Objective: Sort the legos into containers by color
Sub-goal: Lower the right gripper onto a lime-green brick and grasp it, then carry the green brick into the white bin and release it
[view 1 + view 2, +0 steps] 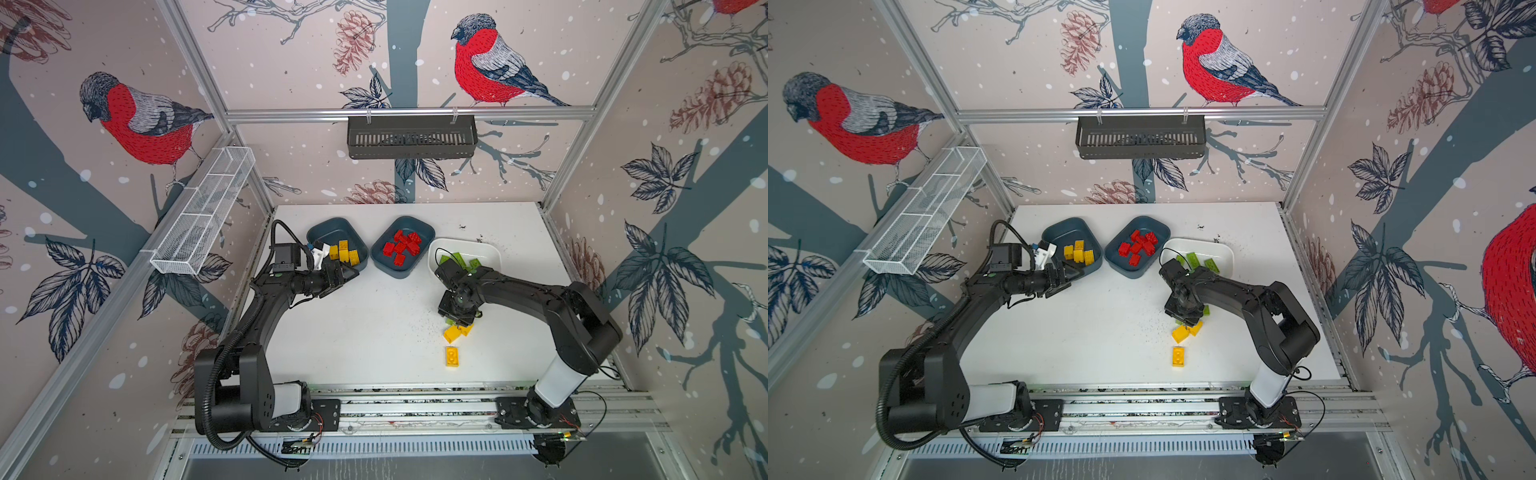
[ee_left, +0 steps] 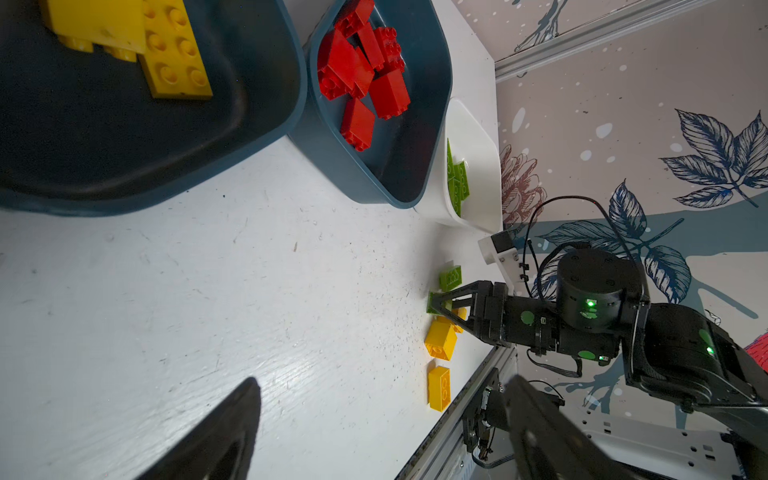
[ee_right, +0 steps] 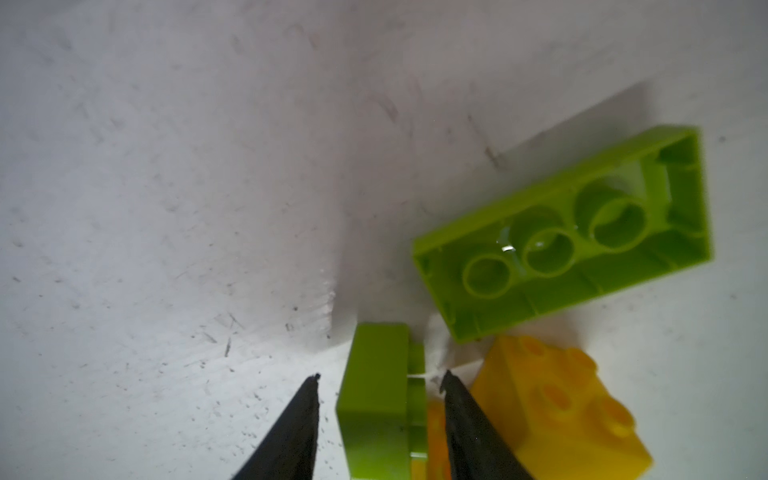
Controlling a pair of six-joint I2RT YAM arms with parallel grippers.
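Worktop (image 1: 365,345), white: three tubs in a row toward its back edge, and a small cluster of loose legos on its right half, between the white tub and the front edge.

Left tub (image 1: 332,230), teal: yellow legos (image 1: 344,252) only.
Middle tub (image 1: 426,235), teal: red legos (image 1: 401,247) only. No red brick shows loose anywhere.
White tub (image 1: 486,253): green legos (image 1: 459,261), partly covered by the right arm (image 1: 523,291) in both top views.

Loose cluster, five bricks as far as they can be counted:
- green brick (image 3: 374,395), standing on its side, studs pointing sideways;
- second green brick (image 3: 561,232), oblong, hollow underside showing, just beside the first;
- yellow brick (image 3: 557,411), tilted, close against both greens;
- second yellow brick (image 1: 466,329), mostly hidden under the gripper;
- oblong yellow brick (image 1: 452,356), studs up, a little apart toward the front edge.

Right gripper (image 3: 380,376): down at the worktop, jaws narrow and astride the green brick, a sliver of gap on each side. No firm hold shows yet.
Left gripper (image 2: 384,379): jaws wide, empty, over the worktop just in front of the left tub.

Progress, as judged: red appears complete and most bricks are binned. Two greens remain for the white tub and three yellows for the left tub. The step in hand looks like the pickup of the green brick.
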